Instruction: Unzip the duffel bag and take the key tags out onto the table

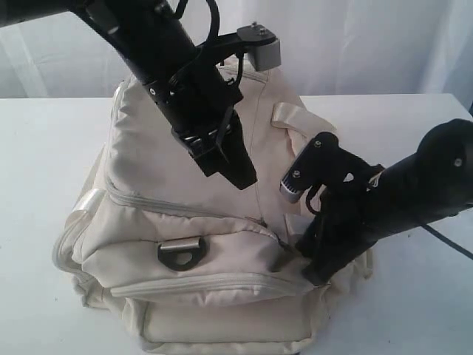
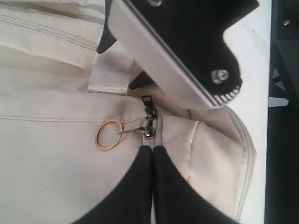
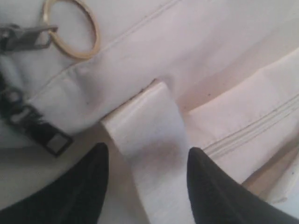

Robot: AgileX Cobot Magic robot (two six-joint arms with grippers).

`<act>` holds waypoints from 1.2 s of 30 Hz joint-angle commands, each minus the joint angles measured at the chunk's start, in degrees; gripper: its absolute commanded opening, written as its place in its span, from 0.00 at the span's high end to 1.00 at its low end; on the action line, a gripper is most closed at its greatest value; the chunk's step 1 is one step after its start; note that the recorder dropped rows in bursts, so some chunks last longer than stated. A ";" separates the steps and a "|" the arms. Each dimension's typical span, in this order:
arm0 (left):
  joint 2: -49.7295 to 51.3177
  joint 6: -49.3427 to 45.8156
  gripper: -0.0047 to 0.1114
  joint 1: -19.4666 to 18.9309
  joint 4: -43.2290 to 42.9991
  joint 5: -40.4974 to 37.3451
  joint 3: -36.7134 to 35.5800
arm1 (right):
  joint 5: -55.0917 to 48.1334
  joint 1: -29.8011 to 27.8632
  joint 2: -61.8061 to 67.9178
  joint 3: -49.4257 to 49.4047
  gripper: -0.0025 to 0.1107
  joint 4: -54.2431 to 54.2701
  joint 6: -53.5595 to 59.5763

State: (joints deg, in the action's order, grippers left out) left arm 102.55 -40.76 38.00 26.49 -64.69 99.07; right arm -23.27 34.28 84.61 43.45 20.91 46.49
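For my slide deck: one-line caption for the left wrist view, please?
Left gripper, shut, tips at the zipper slider beside a brass ring on the duffel bag.

One duffel bag (image 1: 170, 166) sits on one table (image 1: 44, 148). Two grippers are at the bag, the left gripper (image 2: 152, 151) and the right gripper (image 3: 147, 158). The bag carries one D-ring (image 1: 171, 259), one brass ring (image 2: 109, 134) and two dark zipper pulls (image 3: 49, 140).

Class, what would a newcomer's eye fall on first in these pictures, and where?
A big cream duffel bag fills the middle of the white table. The shut left hand points at its zip pull beside a gold ring; the open right hand straddles a cream strap.
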 commanded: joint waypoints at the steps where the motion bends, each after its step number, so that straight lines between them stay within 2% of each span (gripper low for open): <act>1: -0.20 0.49 0.96 0.43 1.09 -5.28 0.32 | 8.86 -0.01 2.77 -0.17 0.56 0.00 0.31; 3: -0.20 0.49 0.96 0.43 1.09 -5.28 0.32 | 10.05 -0.01 2.87 -0.17 0.75 0.00 -5.68; 4: -0.20 0.49 0.96 0.43 1.09 -5.28 0.32 | 10.99 -0.01 2.87 -0.17 0.94 0.00 -8.58; 5: -0.20 0.49 0.96 0.43 1.09 -5.28 0.32 | 11.60 -0.01 2.87 -0.17 0.97 0.00 -9.94; 16: 0.91 0.49 0.95 0.43 1.91 -5.28 0.32 | 9.93 -4.08 -12.94 0.79 0.98 0.00 -18.48; 19: 1.45 -0.53 0.88 0.43 1.91 -5.28 0.20 | 8.36 -4.14 -15.09 0.79 0.98 0.00 -18.48; 24: 1.45 -11.50 0.70 0.43 1.77 -3.91 0.20 | 6.38 -4.14 -16.52 0.67 0.98 0.00 -18.52; 28: 1.45 -11.80 0.61 0.43 3.06 -0.59 0.20 | 6.00 -4.14 -16.52 0.47 0.98 0.00 -19.99; 32: 1.45 -6.73 0.55 0.43 3.33 0.05 1.23 | 6.01 -4.14 -16.52 0.47 0.98 0.00 -21.90; 36: 1.45 2.88 0.52 0.43 2.36 0.18 5.26 | 5.45 -4.14 -16.52 0.47 0.98 0.00 -22.93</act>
State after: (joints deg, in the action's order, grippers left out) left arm 104.36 -44.48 38.00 28.14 -63.73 101.80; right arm -19.59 30.64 69.08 43.72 20.63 24.75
